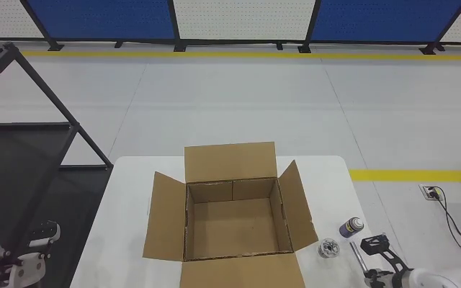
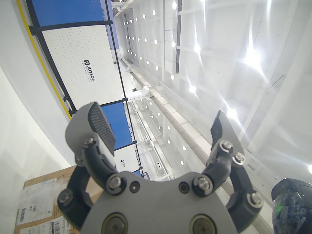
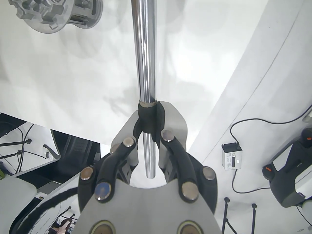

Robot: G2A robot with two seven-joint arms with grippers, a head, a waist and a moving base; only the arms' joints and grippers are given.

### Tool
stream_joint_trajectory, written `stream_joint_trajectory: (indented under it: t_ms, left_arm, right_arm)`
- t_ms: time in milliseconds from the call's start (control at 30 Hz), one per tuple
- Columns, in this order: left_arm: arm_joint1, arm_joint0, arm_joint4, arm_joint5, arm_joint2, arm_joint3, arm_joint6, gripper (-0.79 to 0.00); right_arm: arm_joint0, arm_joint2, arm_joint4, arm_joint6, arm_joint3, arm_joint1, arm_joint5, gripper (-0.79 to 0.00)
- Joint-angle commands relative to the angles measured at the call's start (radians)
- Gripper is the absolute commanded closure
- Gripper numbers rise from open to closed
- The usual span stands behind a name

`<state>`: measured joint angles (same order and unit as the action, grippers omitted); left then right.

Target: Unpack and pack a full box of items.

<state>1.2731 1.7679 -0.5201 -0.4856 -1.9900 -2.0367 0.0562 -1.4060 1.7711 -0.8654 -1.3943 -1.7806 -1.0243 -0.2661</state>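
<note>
An open cardboard box [image 1: 230, 229] with its flaps spread and a bare floor stands in the middle of the white table [image 1: 122, 216]. My right gripper [image 3: 148, 120] is shut on a chrome rod [image 3: 143, 37] just above the table, by the box's right side. That right gripper [image 1: 374, 248] is near the table's front right corner, where the rod [image 1: 357, 255] looks like a thin bar. A grey metal hub [image 3: 56, 3] lies beside the rod. My left gripper [image 2: 158, 120] is open, holds nothing and points up at the ceiling. It [image 1: 39, 236] hangs off the table's left edge.
A small can with a blue body [image 1: 351, 227] stands right of the box, behind the metal hub [image 1: 328, 249]. A black frame [image 1: 43, 129] stands left of the table. A labelled side of cardboard [image 2: 43, 196] is beside the left gripper.
</note>
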Motion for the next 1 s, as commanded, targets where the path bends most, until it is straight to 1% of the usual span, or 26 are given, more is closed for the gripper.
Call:
stream_joint_trajectory:
  t_ms: [0,500,567,733,800,933,967]
  left_arm:
    - [0.0,0.0,0.0,0.0,0.0,0.0,0.0,-0.785]
    - [0.0,0.0,0.0,0.0,0.0,0.0,0.0,-0.785]
    - [0.0,0.0,0.0,0.0,0.0,0.0,0.0,-0.785]
    - [0.0,0.0,0.0,0.0,0.0,0.0,0.0,-0.785]
    - [0.0,0.0,0.0,0.0,0.0,0.0,0.0,-0.785]
    - [0.0,0.0,0.0,0.0,0.0,0.0,0.0,-0.785]
    - [0.0,0.0,0.0,0.0,0.0,0.0,0.0,-0.785]
  right_arm:
    - [0.003,-0.01,-0.008,0.002,0.0,0.001,0.006,0.0]
    - [0.036,-0.074,-0.055,0.008,0.033,0.014,0.047,0.0]
    - [0.042,-0.081,-0.056,0.009,0.04,0.015,0.05,-0.037]
    - [0.052,-0.091,-0.055,0.01,0.053,0.019,0.056,-0.074]
    - [0.054,-0.095,-0.054,0.01,0.056,0.021,0.056,-0.117]
    - [0.057,-0.101,-0.055,0.01,0.061,0.025,0.057,-0.16]
    - [0.059,-0.103,-0.055,0.01,0.063,0.025,0.058,-0.188]
